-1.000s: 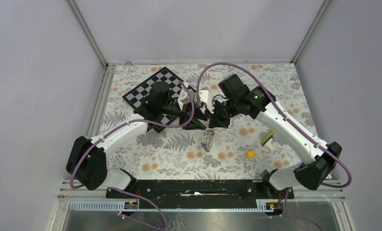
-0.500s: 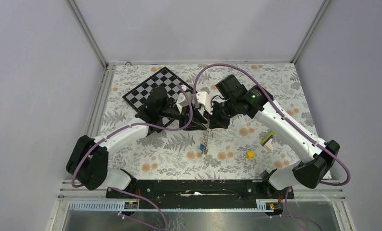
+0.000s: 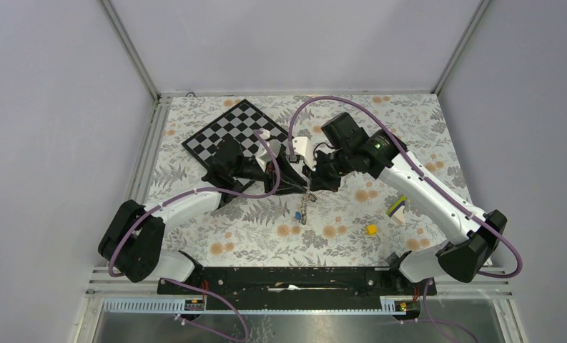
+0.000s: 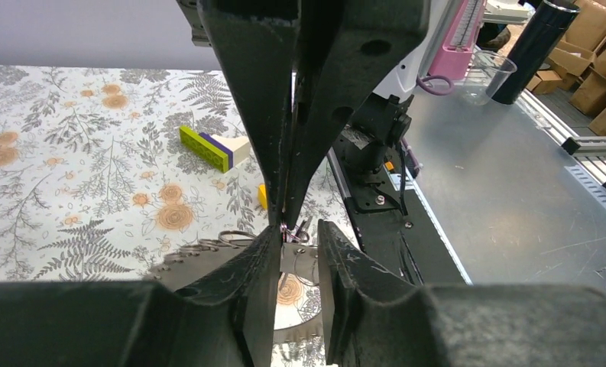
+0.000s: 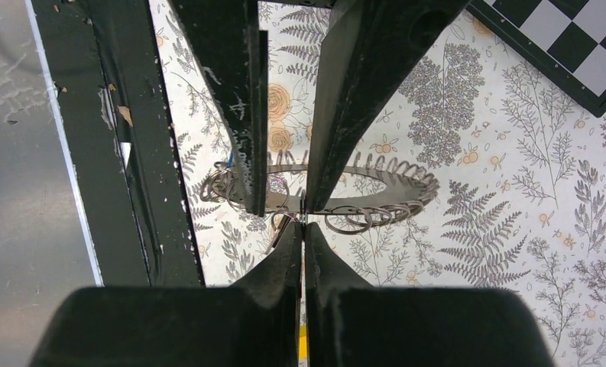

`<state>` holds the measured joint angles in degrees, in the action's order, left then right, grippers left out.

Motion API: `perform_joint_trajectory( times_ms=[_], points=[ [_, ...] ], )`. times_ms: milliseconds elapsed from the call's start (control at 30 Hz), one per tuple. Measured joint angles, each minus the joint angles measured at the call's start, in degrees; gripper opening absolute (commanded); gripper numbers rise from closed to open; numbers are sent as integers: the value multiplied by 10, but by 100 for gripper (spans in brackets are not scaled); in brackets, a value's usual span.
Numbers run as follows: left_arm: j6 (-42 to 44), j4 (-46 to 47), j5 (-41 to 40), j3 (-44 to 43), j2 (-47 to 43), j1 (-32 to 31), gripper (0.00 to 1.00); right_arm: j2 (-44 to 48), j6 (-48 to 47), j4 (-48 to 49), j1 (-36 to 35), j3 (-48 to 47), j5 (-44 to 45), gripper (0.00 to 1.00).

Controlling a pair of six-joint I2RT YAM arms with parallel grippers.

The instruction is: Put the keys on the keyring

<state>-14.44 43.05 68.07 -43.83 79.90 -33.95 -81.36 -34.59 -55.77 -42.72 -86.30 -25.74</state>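
No text, label, brand name, number or sign can be read in any of the three views.

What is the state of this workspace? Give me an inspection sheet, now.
Surface: floral-print table, flat.
Job's things: keyring hangs at the grippers; blue key against its near end; black key not made out.
Clutter: chessboard far left; yellow cube and purple-and-lime stick at the right.
Grippers: left gripper jaws apart; right gripper shut on the keyring.
Cables: purple cables run along both arms.
Surroundings: grey walls; cardboard boxes beyond the table.
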Motion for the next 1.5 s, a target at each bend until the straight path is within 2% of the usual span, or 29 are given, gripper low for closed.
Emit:
perform_joint_trajectory(
  times_ms=[200, 533, 867, 1167, 1500],
  points=[
    [-17, 34, -4, 3, 2, 1, 28, 0, 2, 3, 0, 0, -3, 0],
    [-18, 35, -10, 3, 10, 1, 29, 0, 4, 10, 0, 0, -5, 0],
    [-15, 33, -11, 3, 10, 1, 17, 3, 5, 13, 0, 7, -9, 0],
    [-15, 29, -11, 3, 17, 1, 22, 7, 6, 13, 0, 8, -9, 0],
    [-15, 29, -10, 3, 17, 1, 7, 8, 9, 20, 0, 8, -8, 0]
  ],
)
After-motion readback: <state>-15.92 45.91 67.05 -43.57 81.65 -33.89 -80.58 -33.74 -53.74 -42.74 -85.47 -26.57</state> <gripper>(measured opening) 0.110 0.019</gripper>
